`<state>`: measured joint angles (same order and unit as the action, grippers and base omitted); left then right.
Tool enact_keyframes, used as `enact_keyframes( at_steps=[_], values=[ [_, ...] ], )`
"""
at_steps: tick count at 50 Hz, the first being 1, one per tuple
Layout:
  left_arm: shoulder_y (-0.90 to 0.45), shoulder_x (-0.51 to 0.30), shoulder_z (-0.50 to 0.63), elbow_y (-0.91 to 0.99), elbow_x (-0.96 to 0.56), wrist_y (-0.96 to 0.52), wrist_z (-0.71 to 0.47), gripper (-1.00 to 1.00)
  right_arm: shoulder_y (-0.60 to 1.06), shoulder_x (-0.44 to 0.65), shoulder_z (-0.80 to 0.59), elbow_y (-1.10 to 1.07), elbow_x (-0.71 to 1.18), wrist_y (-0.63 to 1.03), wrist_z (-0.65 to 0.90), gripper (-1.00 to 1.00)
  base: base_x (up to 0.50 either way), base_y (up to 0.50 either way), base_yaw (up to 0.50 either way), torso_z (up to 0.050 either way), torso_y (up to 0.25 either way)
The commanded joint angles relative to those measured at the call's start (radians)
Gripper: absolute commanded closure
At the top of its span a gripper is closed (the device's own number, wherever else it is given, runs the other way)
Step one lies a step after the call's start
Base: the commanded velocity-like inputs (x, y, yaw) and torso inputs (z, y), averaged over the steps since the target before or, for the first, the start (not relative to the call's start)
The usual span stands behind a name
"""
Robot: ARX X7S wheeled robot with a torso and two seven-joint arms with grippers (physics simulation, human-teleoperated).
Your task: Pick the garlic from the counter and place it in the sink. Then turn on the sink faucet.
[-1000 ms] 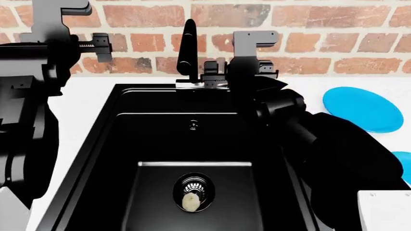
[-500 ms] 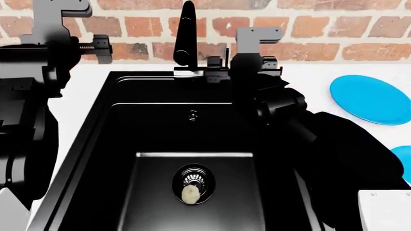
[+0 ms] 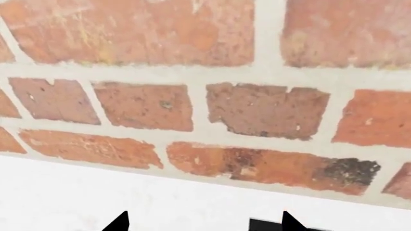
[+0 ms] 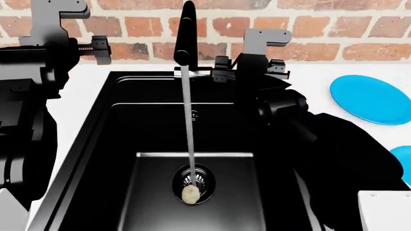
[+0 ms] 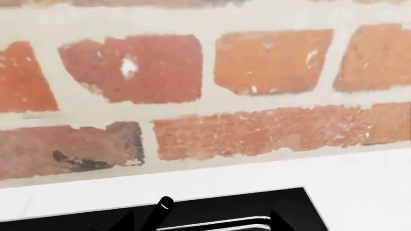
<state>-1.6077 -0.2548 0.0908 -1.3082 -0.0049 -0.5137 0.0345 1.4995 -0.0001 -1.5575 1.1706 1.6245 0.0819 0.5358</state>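
At far left of the head view: left arm raised over the counter [image 4: 83, 101], its left gripper [image 4: 101, 49] near the brick wall [image 4: 334, 29], holding nothing; the left wrist view shows two dark fingertips [image 3: 120, 222] set apart over white worktop and brick, so its jaws read as spread. Next, centre: sink [image 4: 115, 159], black basin; the garlic [image 4: 190, 194] lies on the round drain strainer [image 4: 204, 179] at the basin floor, well below both arms. Above it: sink faucet [image 4: 186, 33], spout upright, with a stream of water [image 4: 187, 120] falling from the spout straight onto the garlic and strainer. Just right of the faucet base: right gripper [image 4: 250, 72], at the back rim of the sink beside the handle; whether it touches the lever cannot be told, nor can the gap between its jaws, since the right wrist view shows only the lever tip [image 5: 165, 204], the sink edge and brick. Far right: two blue plates [image 4: 369, 98] on the counter, untouched. Step in hand, as a judgement: garlic placed and water running, so both parts of the task appear met. Next move, if any, calls only for drawing the right arm clear of the lever without knocking it back.
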Motion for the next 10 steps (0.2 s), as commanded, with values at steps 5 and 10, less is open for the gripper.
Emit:
enact_keyframes(
  at_steps=[5, 10],
  values=[
    [-0.002, 0.001, -0.004, 0.000, 0.001, -0.002, 0.002, -1.00, -0.001, 0.000, -0.023, 0.049, -0.004, 0.015, 0.071, -1.00, 0.00, 0.00, 0.00, 0.000, 0.000],
    [-0.002, 0.000, -0.006, 0.000, 0.000, -0.001, 0.002, -1.00, 0.000, 0.000, -0.022, 0.045, -0.006, 0.015, 0.070, -1.00, 0.00, 0.00, 0.00, 0.000, 0.000]
  ],
)
